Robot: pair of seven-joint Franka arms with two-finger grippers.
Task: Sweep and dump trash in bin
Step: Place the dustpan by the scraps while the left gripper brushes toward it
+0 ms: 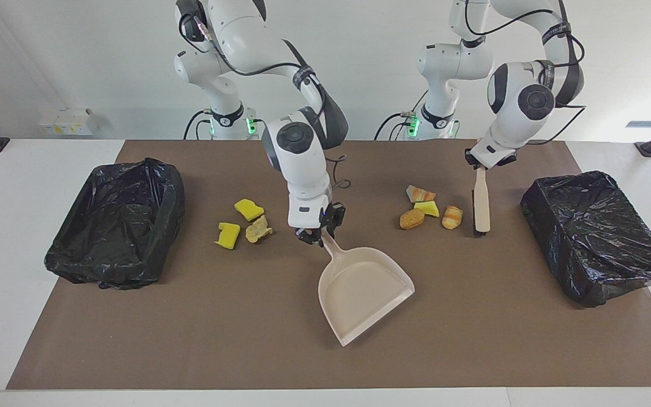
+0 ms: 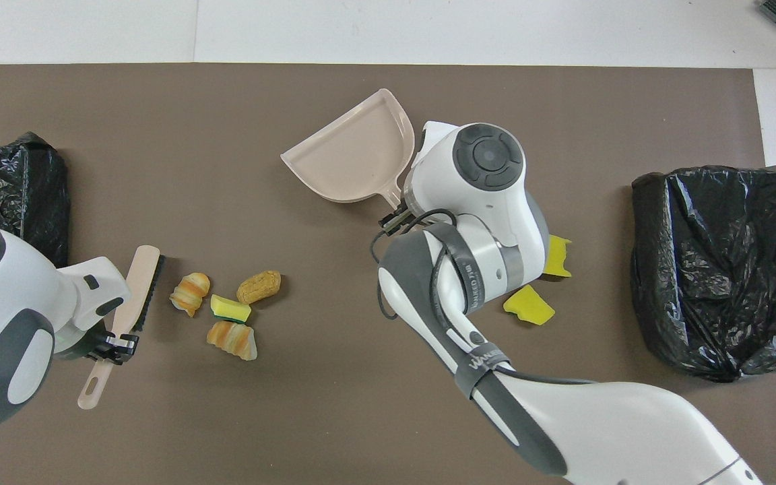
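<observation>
Beige brush point(image 1: 481, 199) pinched in my left gripper point(image 1: 479, 165) stands beside the trash point(image 1: 428, 208); my right gripper point(image 1: 319, 236) clamps the dustpan point(image 1: 364, 291) handle, pan farther out from the arm bases.

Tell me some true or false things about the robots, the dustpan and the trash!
1. The right gripper is shut on the dustpan handle. True.
2. The left gripper holds a sponge. False: it is shut on the brush.
3. Some trash already lies in the dustpan. False: the dustpan is empty.
4. Four scraps lie beside the brush. True.
5. There is only one black bin. False: two, one at the right arm's end of the table, one at the left arm's.
</observation>
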